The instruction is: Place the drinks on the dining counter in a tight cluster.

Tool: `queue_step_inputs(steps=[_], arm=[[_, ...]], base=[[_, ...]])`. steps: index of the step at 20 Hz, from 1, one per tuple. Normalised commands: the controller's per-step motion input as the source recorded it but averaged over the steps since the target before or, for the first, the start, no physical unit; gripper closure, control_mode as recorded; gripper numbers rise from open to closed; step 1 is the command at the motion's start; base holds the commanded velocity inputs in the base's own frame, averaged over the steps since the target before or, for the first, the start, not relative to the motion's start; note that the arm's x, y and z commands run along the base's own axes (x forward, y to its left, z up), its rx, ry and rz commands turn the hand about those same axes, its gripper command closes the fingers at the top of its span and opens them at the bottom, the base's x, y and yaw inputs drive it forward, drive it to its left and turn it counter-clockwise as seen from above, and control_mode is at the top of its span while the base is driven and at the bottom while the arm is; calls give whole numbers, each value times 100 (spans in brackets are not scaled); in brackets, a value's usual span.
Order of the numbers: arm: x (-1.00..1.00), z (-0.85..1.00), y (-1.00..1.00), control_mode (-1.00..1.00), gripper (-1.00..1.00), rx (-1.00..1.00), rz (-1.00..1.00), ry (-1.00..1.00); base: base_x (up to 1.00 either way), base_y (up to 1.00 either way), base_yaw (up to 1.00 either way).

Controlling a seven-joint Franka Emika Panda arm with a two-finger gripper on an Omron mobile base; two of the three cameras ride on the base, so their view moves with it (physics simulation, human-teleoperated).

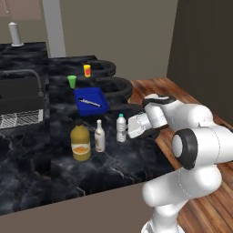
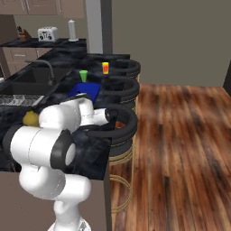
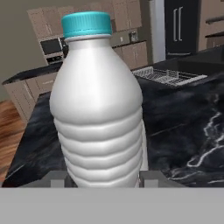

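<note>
Your dining counter [image 1: 113,170] is a broad black marble slab with white veining, glossy and flat; curved dark stool backs [image 2: 118,118] line its right edge over a brown plank floor [image 2: 180,149].

Drinks, counted: three, upright in a row on the slab. At the left stands one squat juice jug [image 1: 80,143], yellow-orange with a dark cap and rounded shoulders. Just beside it on the right is one slim white bottle [image 1: 99,136] with a narrow neck; whether the two touch cannot be told. Further right, across a small gap, stands one small water bottle [image 1: 121,128] with a blue cap. In the hand view the water bottle [image 3: 98,105] shows a pale, smooth upper body, horizontal ribs around the lower half and a ridged teal-blue cap.

Your gripper [image 1: 129,129] lies level against the water bottle's right side — jaws drawn in on the ribbed lower body, one fingertip [image 3: 59,178] at each flank in the hand view. The bottle's base appears to rest on the marble.

Other items, far side of the row: one flat blue tray [image 1: 91,101], square, carrying a thin pale utensil; one green cup [image 1: 72,81]; one yellow cup [image 1: 87,70]. At the left is one sink [image 1: 20,98] with an arched dark faucet.
</note>
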Motion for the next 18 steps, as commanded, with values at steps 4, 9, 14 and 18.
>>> queue_step_inputs(steps=[4,9,14,18], arm=[[0,-14,15,-100,100,0,0,-12],[0,-32,8,-100,100,0,0,1],[6,-49,18,-100,100,0,0,3],[16,-46,20,-100,100,0,0,2]], base=[[0,0,0],[0,0,0],[0,0,0],[0,0,0]])
